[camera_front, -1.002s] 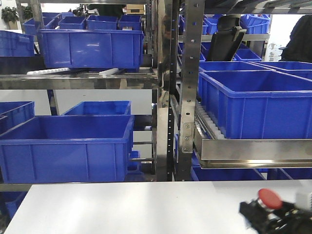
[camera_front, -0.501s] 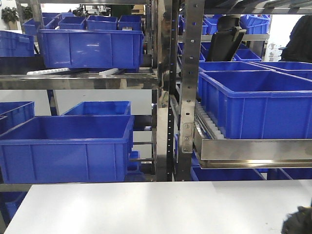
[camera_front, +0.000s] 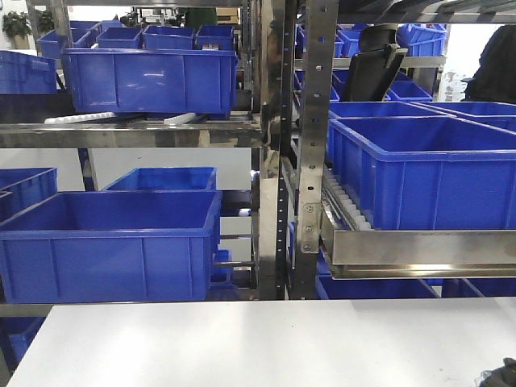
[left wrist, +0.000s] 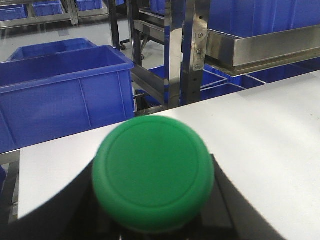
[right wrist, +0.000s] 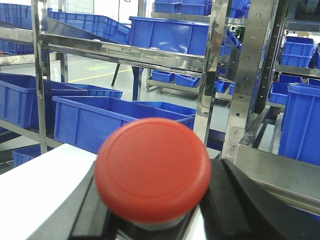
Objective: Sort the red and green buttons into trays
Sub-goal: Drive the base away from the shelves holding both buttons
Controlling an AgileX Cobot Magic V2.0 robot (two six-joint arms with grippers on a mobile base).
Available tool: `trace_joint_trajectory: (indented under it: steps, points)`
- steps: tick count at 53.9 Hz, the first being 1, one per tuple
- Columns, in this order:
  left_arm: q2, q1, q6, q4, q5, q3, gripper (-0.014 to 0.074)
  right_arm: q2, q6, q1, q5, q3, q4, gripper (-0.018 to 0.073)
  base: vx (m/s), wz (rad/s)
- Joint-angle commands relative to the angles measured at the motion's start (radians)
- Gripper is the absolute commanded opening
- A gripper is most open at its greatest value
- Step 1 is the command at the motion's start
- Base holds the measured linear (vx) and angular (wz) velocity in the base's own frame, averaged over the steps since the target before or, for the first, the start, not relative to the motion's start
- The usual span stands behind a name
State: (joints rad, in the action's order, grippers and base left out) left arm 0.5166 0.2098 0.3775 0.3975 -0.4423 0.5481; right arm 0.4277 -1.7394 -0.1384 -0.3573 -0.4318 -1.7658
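Note:
The green button (left wrist: 152,170) fills the left wrist view, its round cap facing the camera. My left gripper (left wrist: 152,222) is shut on its black body, with dark fingers (left wrist: 60,210) on either side, above the white table (left wrist: 270,130). The red button (right wrist: 152,167) sits the same way in my right gripper (right wrist: 160,225), which is shut on it between black fingers (right wrist: 245,200). In the front view only a dark bit of the right gripper (camera_front: 504,375) shows at the bottom right corner. The trays are out of view.
Behind the white table (camera_front: 242,339) stand metal racks (camera_front: 310,145) loaded with deep blue crates (camera_front: 113,242). A steel shelf edge (camera_front: 419,250) juts out at the right, just above table height.
In the front view my right gripper with the red button has moved to the right, out of frame. Only a dark tip stays at the corner.

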Motion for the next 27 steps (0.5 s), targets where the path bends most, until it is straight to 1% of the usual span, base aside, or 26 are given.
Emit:
trace_joint_trajectory:
  steps: [1, 27]
  points:
    - [0.004, 0.006, 0.002, 0.025, 0.089, 0.034, 0.0, 0.005, -0.006, 0.001, 0.035, -0.032, -0.009, -0.001, 0.0, 0.0]
    - [0.004, 0.006, 0.002, 0.025, 0.089, 0.034, 0.0, 0.005, -0.006, 0.001, 0.035, -0.032, -0.009, -0.001, 0.0, 0.01]
